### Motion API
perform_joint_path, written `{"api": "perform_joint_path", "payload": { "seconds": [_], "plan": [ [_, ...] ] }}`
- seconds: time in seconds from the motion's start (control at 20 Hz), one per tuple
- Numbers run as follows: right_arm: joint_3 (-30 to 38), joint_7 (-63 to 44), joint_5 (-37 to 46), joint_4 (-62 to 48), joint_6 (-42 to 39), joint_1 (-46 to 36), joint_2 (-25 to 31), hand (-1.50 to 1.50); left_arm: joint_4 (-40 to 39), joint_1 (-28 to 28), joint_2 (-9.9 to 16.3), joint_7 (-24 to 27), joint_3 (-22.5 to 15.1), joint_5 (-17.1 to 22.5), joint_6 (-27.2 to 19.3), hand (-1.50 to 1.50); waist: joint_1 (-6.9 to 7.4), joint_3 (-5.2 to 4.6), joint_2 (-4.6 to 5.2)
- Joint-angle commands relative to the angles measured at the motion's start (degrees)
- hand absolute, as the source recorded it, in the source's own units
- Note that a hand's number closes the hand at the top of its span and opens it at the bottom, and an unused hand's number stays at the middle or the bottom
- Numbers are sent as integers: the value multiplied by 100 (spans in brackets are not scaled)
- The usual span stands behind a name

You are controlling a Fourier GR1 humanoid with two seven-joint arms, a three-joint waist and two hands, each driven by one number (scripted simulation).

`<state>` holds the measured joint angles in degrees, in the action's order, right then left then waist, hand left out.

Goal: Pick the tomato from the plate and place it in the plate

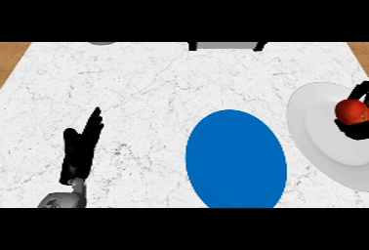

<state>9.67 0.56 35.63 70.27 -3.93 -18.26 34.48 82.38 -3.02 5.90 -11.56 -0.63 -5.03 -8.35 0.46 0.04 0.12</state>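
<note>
Head view: white marbled surface [144, 88] seen steeply from above. Blue plate [235, 158] at lower centre, lying flat. White plate [317, 132] at the right edge, just beside the blue one, partly cut off by the frame. Red tomato [352, 111] over the white plate's right part, near the frame edge. Right hand [355, 128] at that same edge, black fingers [358, 90] curled round the tomato: some arching above and behind it, others cupped beneath it, so the tomato sits enclosed between them. Cannot tell whether the tomato touches the plate or is raised off it. Left hand [81, 146] at lower left, well apart from both plates, fingers straight and pointing up, released, holding nothing, resting above its grey forearm [66, 197].
</note>
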Motion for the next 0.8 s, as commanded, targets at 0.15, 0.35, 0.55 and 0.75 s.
{"api": "perform_joint_path", "payload": {
  "seconds": [0.15, 0.35, 0.55, 0.75],
  "plan": [
    [-393, 367, 267, -1324, -673, -170, 95, 150, 115, -89, -111, -228, -132, -109, -66, 0, 22, -1, 7],
    [-246, 1375, 159, -2440, -861, -641, 211, -150, 129, 7, -28, -101, -40, -12, 88, 0, 34, 1, 8],
    [172, 2613, -340, -2655, -1037, -633, 494, -150, 419, 197, 52, -301, -30, -12, 113, 0, 34, 5, 3],
    [994, 2797, -1567, -2444, -1449, -852, 7, -150, 214, 57, 47, -171, 84, 46, 92, 0, -64, 6, -25]
  ]
}}
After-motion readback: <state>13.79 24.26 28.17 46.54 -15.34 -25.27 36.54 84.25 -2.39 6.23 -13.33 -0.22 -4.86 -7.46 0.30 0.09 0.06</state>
